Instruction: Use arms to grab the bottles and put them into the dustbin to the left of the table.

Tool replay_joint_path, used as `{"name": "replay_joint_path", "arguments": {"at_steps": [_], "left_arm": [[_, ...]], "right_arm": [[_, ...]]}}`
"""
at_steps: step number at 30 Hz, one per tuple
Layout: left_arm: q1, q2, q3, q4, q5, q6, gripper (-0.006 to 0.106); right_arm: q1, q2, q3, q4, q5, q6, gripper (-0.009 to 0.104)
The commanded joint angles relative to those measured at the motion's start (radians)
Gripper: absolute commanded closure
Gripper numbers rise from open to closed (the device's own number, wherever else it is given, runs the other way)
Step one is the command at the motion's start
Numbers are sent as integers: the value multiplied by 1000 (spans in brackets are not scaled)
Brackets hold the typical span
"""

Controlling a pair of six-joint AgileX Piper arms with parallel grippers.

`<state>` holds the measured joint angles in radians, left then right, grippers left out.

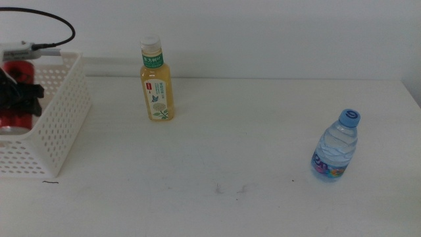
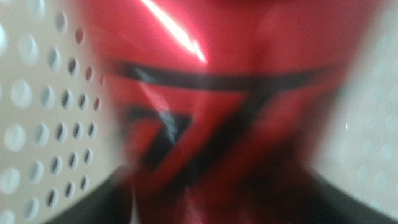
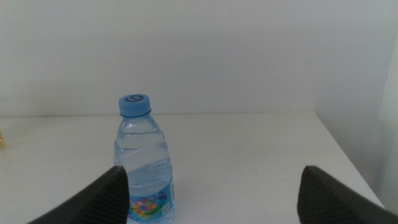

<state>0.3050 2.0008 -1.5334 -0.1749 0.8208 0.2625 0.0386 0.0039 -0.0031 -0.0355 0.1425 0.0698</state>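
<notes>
My left gripper [image 1: 20,95] is inside the white perforated dustbin [image 1: 62,112] at the table's left, opening around the slim red can [image 1: 16,70]. In the left wrist view the can [image 2: 211,106] fills the blurred picture between the bin's walls [image 2: 50,124]. The yellowish tea bottle [image 1: 156,82] stands upright at the back of the table. The small blue-capped water bottle [image 1: 335,148] stands upright at the right. My right gripper [image 3: 211,193] is open and empty, out of the middle view. The water bottle [image 3: 143,165] stands just ahead of it, close to one jaw.
The white table [image 1: 230,151] has faint scuff marks near its front middle. A black cable [image 1: 46,20] loops above the bin. The table's right edge [image 1: 411,95] lies to the right of the water bottle.
</notes>
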Motion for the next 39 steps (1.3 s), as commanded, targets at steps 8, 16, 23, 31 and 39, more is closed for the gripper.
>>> {"name": "replay_joint_path", "arguments": {"at_steps": [8, 16, 23, 31, 39], "left_arm": [[-51, -154, -14, 22, 24, -107, 7], [-258, -527, 190, 59, -133, -257, 7], [-522, -803, 434, 235, -308, -500, 7], [-671, -811, 665, 253, -566, -545, 7], [-736, -640, 923, -221, -1219, 21, 7]], "right_arm": [[1, -4, 3, -2, -8, -7, 2], [1, -4, 3, -2, -8, -7, 2], [1, -4, 3, -2, -8, -7, 2], [1, -4, 3, -2, -8, -7, 2], [1, -4, 3, -2, -8, -7, 2]]}}
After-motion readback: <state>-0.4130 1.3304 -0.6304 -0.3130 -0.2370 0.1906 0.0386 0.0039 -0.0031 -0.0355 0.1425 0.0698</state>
